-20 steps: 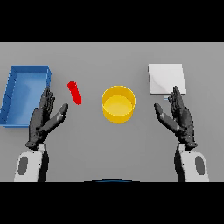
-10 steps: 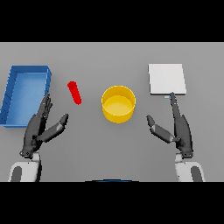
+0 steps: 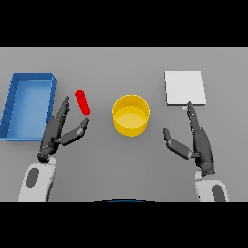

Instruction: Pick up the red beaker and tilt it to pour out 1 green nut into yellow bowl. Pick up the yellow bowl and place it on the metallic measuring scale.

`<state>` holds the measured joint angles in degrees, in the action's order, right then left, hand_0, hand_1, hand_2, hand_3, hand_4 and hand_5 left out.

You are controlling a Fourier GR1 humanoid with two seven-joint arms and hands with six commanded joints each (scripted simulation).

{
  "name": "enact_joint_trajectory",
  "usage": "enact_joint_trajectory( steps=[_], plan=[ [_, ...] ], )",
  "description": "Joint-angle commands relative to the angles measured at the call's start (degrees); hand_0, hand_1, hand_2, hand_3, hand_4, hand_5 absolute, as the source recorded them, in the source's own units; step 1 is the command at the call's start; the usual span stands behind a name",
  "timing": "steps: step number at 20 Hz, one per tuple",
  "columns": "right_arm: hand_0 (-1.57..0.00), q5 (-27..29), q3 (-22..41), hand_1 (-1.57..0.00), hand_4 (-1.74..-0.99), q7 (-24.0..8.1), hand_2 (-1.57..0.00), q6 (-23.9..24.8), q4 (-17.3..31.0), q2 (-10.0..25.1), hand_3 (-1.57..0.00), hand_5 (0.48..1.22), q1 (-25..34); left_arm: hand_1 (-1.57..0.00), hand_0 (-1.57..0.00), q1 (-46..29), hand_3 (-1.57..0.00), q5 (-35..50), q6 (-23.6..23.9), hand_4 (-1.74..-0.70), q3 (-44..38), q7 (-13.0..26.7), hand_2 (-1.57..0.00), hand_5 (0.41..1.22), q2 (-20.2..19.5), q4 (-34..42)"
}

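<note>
The red beaker (image 3: 83, 102) stands upright on the grey table, left of the yellow bowl (image 3: 131, 115), which stands upright at the centre. The metallic measuring scale (image 3: 184, 87) is a pale square plate at the back right. My left hand (image 3: 58, 133) is open just below the beaker, thumb pointing toward it, fingertips close to it but apart. My right hand (image 3: 196, 140) is open to the right of the bowl, fingers pointing up at the scale's near edge, thumb stretched toward the bowl. No nut is visible.
A blue tray (image 3: 14, 104) with raised walls stands at the far left, beside my left hand.
Both hands have turned edge-on and the right has drawn slightly nearer. The left hand has shifted right toward the beaker. The beaker, bowl and scale have not moved.
</note>
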<state>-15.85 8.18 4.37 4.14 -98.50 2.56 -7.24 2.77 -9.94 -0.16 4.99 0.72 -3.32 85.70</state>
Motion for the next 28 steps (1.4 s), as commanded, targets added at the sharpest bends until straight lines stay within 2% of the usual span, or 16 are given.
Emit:
enact_joint_trajectory(
  steps=[1, 6, 9, 12, 17, 20, 23, 26, 27, 28],
  plan=[
    [0.0, 0.24, -0.2, 0.0, -1.26, 0.47, 0.0, -0.11, -0.03, 0.18, 0.0, 0.633, -0.12, 0.0, 0.0, 1.71, 0.0, -0.43, 0.62, -1.23, -0.29, -1.15, 0.0, 0.629, 0.29, -2.05],
    [0.0, 0.89, -0.28, 0.0, -1.278, 0.86, 0.0, -0.48, -0.19, 0.09, 0.0, 0.634, -0.16, 0.0, 0.0, 8.21, 0.0, -0.29, 0.88, -1.26, -2.48, -3.39, 0.0, 0.668, -0.07, -11.04],
    [0.0, 1.02, -0.52, 0.0, -1.267, -0.39, 0.0, -0.43, 0.02, 0.09, 0.0, 0.635, 0.32, 0.0, 0.0, 12.01, 0.0, -0.13, 1.11, -1.28, -3.5, -4.75, 0.0, 0.68, 0.13, -15.59],
    [0.0, 1.73, -0.99, 0.0, -1.267, 0.44, 0.0, -0.89, 0.09, 0.59, 0.0, 0.64, -0.07, 0.0, 0.0, 14.64, 0.0, -0.8, 1.87, -1.29, -3.71, -5.54, 0.0, 0.688, 0.66, -18.79],
    [0.0, 2.0, -1.22, 0.0, -1.269, 1.15, 0.0, -0.9, 0.35, 0.63, 0.0, 0.643, 0.07, 0.0, 0.0, 18.47, 0.0, -1.15, 2.11, -1.29, -4.28, -5.07, 0.0, 0.684, 0.72, -22.8],
    [0.0, 2.23, -1.54, 0.0, -1.265, 0.21, 0.0, -0.82, 0.77, 0.6, 0.0, 0.638, 0.38, 0.0, 0.0, 21.23, 0.0, -0.88, 2.23, -1.29, -5.13, -4.34, 0.0, 0.683, 0.78, -25.58],
    [0.0, 1.65, -1.01, 0.0, -1.264, 0.46, 0.0, -0.71, -0.65, 0.59, 0.0, 0.64, -0.78, 0.0, 0.0, 22.24, 0.0, 0.0, 1.7, -1.32, -5.81, -6.95, 0.0, 0.692, 1.35, -27.73],
    [0.0, 1.67, -1.29, 0.0, -1.261, -0.11, 0.0, -0.6, 0.02, 0.69, 0.0, 0.641, -0.02, 0.0, 0.0, 23.77, 0.0, 0.38, 2.29, -1.35, -6.77, -8.99, 0.0, 0.704, 1.93, -30.51],
    [0.0, 1.42, -1.08, 0.0, -1.259, 0.04, 0.0, -0.55, -0.07, 0.62, 0.0, 0.642, -0.08, -0.03, 0.0, 25.14, -0.03, 1.05, 2.84, -1.38, -7.82, -9.18, -0.07, 0.724, 2.23, -32.03],
    [0.0, 1.57, -1.3, 0.0, -1.26, 0.11, 0.0, -0.48, 0.32, 0.59, 0.0, 0.642, 0.02, -0.15, -0.12, 25.58, -0.12, 1.42, 3.47, -1.41, -8.17, -9.8, -0.18, 0.75, 3.04, -32.42]
  ],
)
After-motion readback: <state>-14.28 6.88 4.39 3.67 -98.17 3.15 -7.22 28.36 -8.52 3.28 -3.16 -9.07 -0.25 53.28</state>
